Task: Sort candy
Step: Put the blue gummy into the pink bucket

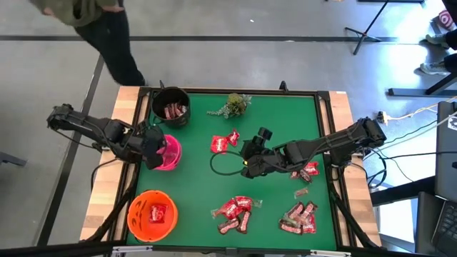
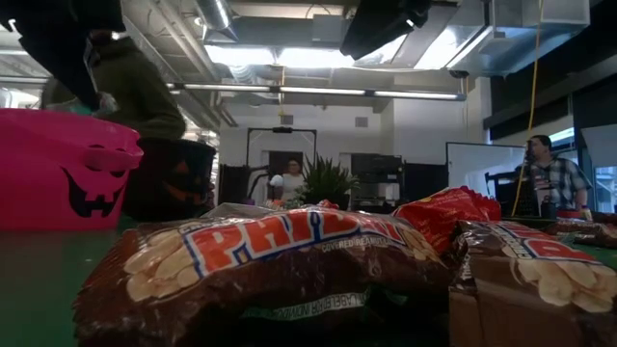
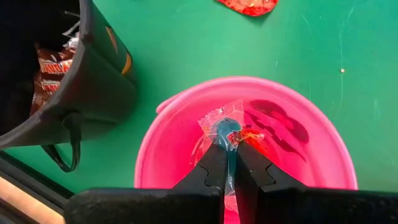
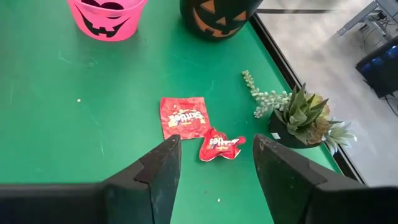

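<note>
A green worktop point(image 1: 285, 128) framed in pale wood stands on a grey floor, with a person point(image 1: 100, 28) passing at its far left corner. Three bowls sit along the left side: a black bowl point(image 1: 171, 107) holding brown-maroon bars, a pink bowl point(image 1: 170, 153) beside it, and an orange bowl point(image 1: 152, 214) with a red packet inside. A green leafy sprig point(image 1: 233, 104) stands near the far edge. The left pincer point(image 3: 229, 144) hangs over the pink bowl, clenched on a clear-wrapped sweet point(image 3: 225, 124) with red and blue showing, held just inside the rim. The right pincer point(image 4: 214, 158) is at the worktop's middle, its fingers point(image 4: 158, 165) released and spread, poised above two red packets point(image 4: 183, 117) lying flat and just touching each other; it holds nothing. The remaining candy lies in heaps along the near edge: one cluster point(image 1: 235, 213) near the centre, another cluster point(image 1: 298, 218) to its right, and a few pieces point(image 1: 307, 171) beneath the right arm. In the low view, brown-wrapped bars point(image 2: 289, 260) fill the foreground.
</note>
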Tool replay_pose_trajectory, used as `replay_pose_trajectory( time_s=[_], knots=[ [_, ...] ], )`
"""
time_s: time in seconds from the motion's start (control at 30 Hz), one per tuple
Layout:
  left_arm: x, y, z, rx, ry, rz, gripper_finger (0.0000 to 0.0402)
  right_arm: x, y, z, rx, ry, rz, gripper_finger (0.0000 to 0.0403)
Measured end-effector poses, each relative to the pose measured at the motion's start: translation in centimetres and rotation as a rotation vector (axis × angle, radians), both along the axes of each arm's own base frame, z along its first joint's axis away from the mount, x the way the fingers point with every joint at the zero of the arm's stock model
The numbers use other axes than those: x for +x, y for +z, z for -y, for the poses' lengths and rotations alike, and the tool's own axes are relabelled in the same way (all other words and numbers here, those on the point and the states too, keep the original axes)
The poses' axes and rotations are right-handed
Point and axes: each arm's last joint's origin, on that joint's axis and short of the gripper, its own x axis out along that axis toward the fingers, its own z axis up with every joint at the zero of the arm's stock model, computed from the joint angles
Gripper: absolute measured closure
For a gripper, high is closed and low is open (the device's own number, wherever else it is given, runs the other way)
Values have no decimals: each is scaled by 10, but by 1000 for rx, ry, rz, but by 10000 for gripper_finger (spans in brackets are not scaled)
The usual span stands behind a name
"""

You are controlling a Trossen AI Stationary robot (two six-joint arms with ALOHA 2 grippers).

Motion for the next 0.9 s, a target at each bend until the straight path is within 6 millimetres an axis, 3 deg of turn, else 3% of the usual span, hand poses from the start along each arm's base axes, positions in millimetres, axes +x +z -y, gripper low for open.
replay_pose_trajectory(
  time_s=[0.9],
  knots=[
    [2, -5, 2, -38, -9, 5, 401, 1, 0, 0, 6, -4, 11, 205]
  ],
)
